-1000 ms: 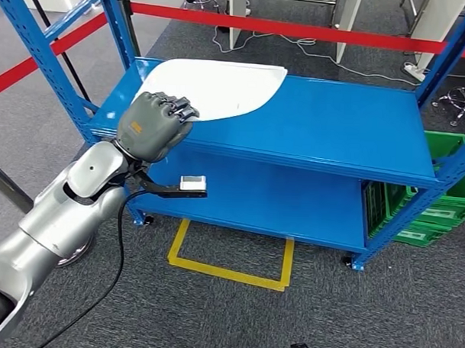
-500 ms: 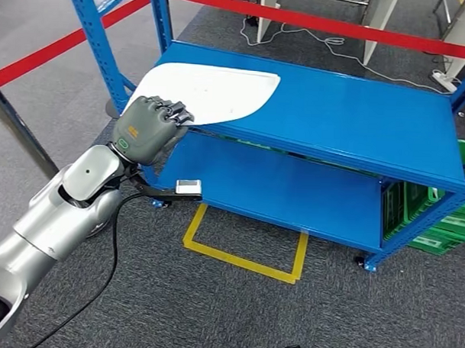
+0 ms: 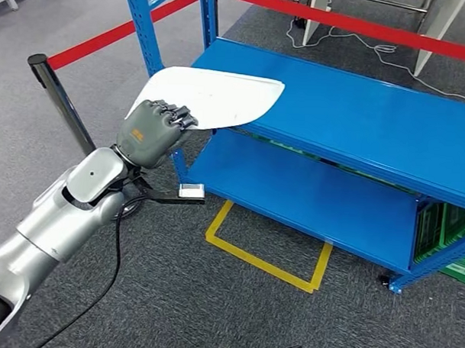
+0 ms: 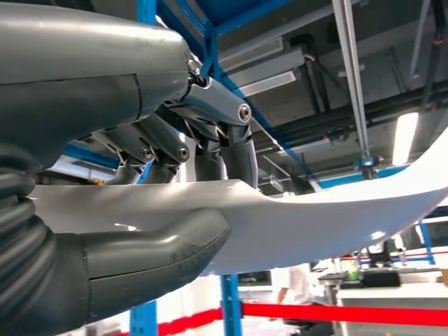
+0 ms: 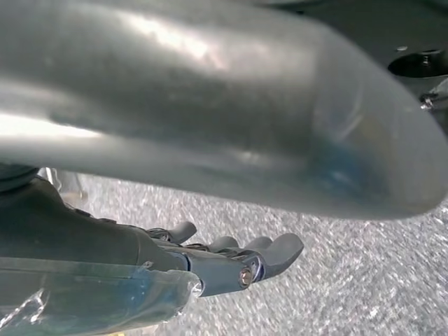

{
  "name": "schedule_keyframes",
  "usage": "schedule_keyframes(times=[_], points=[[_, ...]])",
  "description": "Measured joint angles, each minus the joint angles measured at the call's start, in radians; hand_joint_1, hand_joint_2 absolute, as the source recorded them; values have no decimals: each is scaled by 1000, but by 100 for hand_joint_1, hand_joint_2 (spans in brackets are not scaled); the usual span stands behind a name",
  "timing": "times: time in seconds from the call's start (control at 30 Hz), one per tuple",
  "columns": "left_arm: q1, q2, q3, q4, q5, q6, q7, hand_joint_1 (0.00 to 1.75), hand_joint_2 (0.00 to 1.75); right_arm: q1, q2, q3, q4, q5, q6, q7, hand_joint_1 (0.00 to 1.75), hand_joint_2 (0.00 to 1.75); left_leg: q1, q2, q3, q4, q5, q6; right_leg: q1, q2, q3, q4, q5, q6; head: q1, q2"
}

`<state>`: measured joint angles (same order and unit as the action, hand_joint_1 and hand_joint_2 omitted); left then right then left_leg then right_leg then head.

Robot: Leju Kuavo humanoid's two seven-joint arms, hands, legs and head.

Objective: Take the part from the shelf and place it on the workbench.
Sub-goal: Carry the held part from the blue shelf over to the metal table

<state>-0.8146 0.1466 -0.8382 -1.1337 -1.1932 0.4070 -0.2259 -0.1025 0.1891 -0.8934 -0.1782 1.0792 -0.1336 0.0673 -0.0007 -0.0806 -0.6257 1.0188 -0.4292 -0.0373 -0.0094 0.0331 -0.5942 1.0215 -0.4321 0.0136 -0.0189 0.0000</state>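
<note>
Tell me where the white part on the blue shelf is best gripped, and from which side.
Probably at the thin end edge overhanging the shelf's corner, approached from the open aisle side. The white part is a flat, slim panel, so thumb below and fingers above suit it. The left hand grips it that way; the left wrist view shows the panel clamped between thumb and fingers.

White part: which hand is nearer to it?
Left. The left hand grips the white part at its near end, fingers above, thumb below. The right hand hangs over the grey floor, holding nothing, fingers apart.
</note>
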Motion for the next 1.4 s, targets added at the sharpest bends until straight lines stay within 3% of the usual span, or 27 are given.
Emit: schedule_keyframes(times=[0.07,0.1,0.13,0.17,0.23,0.3,0.37,0.43,0.5,0.57,0.63,0.67,0.7,0.73,0.8,0.87,0.93,0.97,1.03,1.1,1.17,1.2,1.27,1.3,1.37,1.4], points=[[-2,2,-1,0,-4,0,1,175,175,0,0,0,0,2,3,0,0,0,-1,47,-51,108,-61,-10,-1,-24,0,-3,2,-5,-8,0],[-2,2,-2,0,-7,0,2,175,175,1,0,0,0,3,4,0,0,0,0,58,-82,174,-89,-14,-1,-36,-1,-3,2,-6,-9,0],[0,3,-3,0,-10,0,3,175,175,2,0,0,0,4,5,0,0,0,2,64,-105,224,-104,-17,-1,-48,-1,-3,2,-6,-9,0],[1,4,-4,1,-14,0,3,175,175,2,0,0,0,6,5,0,0,0,4,67,-113,241,-101,-18,-1,-60,-2,-3,2,-6,-10,0],[1,7,-4,1,-19,0,4,175,175,2,0,0,0,9,7,0,0,0,6,78,-73,170,-48,-19,-1,-83,-1,-3,2,-5,-10,0],[-6,8,-4,1,-22,0,6,175,175,0,0,0,0,14,8,0,0,0,3,119,-1,36,6,-16,3,-103,-1,-1,0,1,-10,0],[-11,7,-4,1,-23,0,8,175,175,-1,0,0,0,17,9,1,0,0,-2,144,29,-31,21,-5,10,-121,-2,0,-1,12,-8,0],[-11,10,-4,2,-23,-1,9,175,175,-1,0,0,0,19,9,1,0,0,-5,127,23,-36,24,11,10,-136,-4,-1,-1,22,-6,0],[-11,15,-3,2,-23,-2,9,175,175,0,0,1,0,21,10,2,0,0,-3,106,21,-39,30,25,5,-109,-17,30,-26,31,-4,0],[-13,15,-4,2,-23,-3,10,175,175,2,1,1,0,24,10,1,0,0,-1,84,19,-40,33,34,2,-58,-63,137,-85,35,0,0],[-12,13,-6,3,-23,-5,10,175,175,4,1,2,0,26,10,1,0,0,-2,59,19,-40,34,38,3,-38,-121,261,-132,34,1,0],[-11,13,-7,3,-23,-6,10,175,175,4,1,2,0,26,10,1,0,0,-3,46,18,-39,35,39,4,-35,-135,286,-132,33,2,0],[-10,13,-7,4,-23,-6,10,175,175,5,1,2,0,27,9,1,0,0,-3,33,18,-39,36,39,4,-33,-133,277,-116,32,2,0],[-10,13,-7,4,-23,-6,10,175,175,4,1,2,0,27,9,0,0,0,-2,19,19,-38,36,38,3,-28,-111,229,-85,30,2,0],[-13,13,-6,5,-23,-7,10,175,175,3,1,2,0,30,8,0,0,0,-1,-5,16,-34,37,32,-4,15,-48,96,-27,28,2,0],[-17,11,-6,5,-23,-9,10,175,175,1,1,3,0,35,8,-1,0,0,1,-27,6,-30,41,21,-9,51,-12,23,-9,26,1,0],[-19,12,-6,5,-22,-11,10,175,175,0,2,4,0,37,6,-2,0,0,6,-47,-3,-31,48,8,-6,40,-11,19,-9,18,1,0],[-19,14,-5,5,-22,-11,10,175,175,0,2,5,0,37,6,-2,0,0,6,-40,-7,-30,47,2,-6,30,-11,18,-6,11,1,0],[-22,16,-4,5,-22,-11,10,175,175,-1,3,7,0,38,5,-3,0,0,3,10,-31,16,15,-7,-6,6,-10,11,-1,-1,-5,0],[-25,16,-5,6,-22,-12,10,175,175,0,2,8,0,38,4,-4,0,0,2,59,-88,139,-49,-13,-3,-20,-10,9,0,-7,-11,0],[-22,15,-7,7,-22,-12,10,175,175,1,2,8,0,39,4,-4,0,0,4,68,-136,241,-82,-16,-1,-47,-11,9,-1,-8,-11,0],[-21,15,-7,7,-22,-12,10,175,175,1,2,8,0,39,4,-4,0,0,4,69,-135,243,-73,-16,-1,-61,-11,10,-1,-8,-11,0],[-22,15,-6,8,-22,-13,10,175,175,0,2,8,0,39,4,-4,0,0,3,85,-79,144,-15,-13,0,-86,-10,10,-2,-7,-11,0],[-24,15,-6,8,-22,-13,10,175,175,-1,2,8,0,40,4,-4,0,0,0,109,-39,74,10,-11,3,-96,-9,11,-4,-4,-11,0],[-28,12,-5,8,-22,-13,10,175,175,-2,2,8,0,42,4,-4,0,0,-6,142,9,-16,33,-2,10,-116,-8,12,-7,3,-11,0],[-29,11,-5,8,-22,-13,10,175,175,-1,2,9,0,43,4,-4,0,0,-10,144,13,-30,33,3,12,-126,-8,12,-8,7,-11,0]])
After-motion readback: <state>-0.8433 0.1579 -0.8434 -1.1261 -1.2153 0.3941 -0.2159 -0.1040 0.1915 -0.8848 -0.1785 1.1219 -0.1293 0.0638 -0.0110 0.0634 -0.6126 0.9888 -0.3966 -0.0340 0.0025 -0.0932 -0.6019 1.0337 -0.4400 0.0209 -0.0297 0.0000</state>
